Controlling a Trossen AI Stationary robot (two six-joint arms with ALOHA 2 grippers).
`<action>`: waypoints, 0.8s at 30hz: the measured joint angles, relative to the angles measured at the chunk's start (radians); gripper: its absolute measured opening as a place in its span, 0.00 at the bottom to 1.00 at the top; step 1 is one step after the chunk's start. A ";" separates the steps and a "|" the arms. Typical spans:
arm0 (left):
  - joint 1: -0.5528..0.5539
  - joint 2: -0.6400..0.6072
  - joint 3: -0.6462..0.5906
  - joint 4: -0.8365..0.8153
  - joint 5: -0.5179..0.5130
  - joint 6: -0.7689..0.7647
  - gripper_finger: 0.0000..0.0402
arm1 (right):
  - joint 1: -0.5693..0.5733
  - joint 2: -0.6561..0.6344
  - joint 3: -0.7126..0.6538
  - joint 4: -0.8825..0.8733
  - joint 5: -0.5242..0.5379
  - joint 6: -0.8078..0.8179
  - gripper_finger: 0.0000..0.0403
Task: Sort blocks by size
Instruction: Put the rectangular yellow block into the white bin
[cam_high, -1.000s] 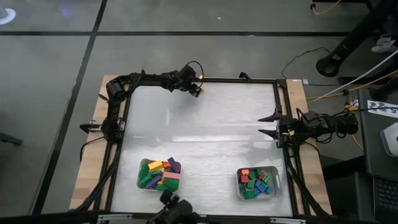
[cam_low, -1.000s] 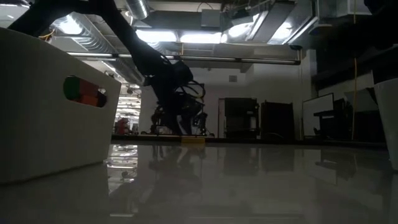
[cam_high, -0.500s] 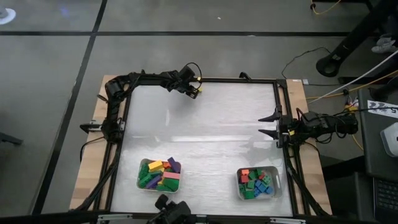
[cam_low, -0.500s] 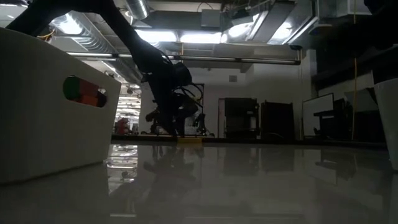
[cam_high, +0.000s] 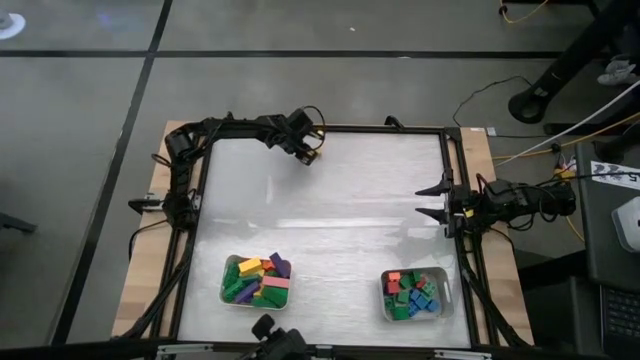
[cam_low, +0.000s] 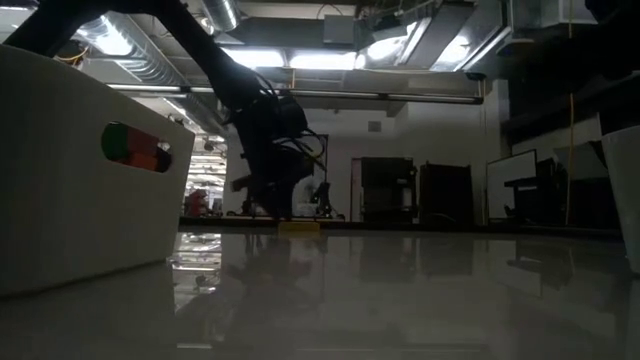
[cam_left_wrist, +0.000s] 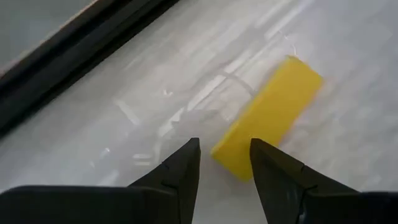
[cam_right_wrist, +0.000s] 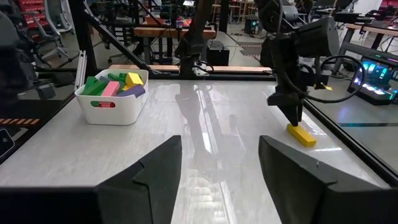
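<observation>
Jaws of the left gripper stand narrowly apart, holding nothing, one end of the long yellow block just ahead between their tips on the table. Better to settle lower and square across its width before closing. Right gripper waits open at the table's edge.
</observation>
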 joint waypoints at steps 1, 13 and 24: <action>-0.001 -0.001 0.000 0.000 0.008 0.039 0.32 | 0.000 0.000 0.000 0.001 0.000 0.000 0.53; -0.058 -0.002 0.000 0.019 0.040 0.376 0.49 | 0.000 0.004 0.000 0.001 0.000 0.000 0.53; -0.047 -0.002 -0.003 0.029 -0.047 0.451 0.60 | 0.000 0.004 0.000 0.001 0.000 0.000 0.53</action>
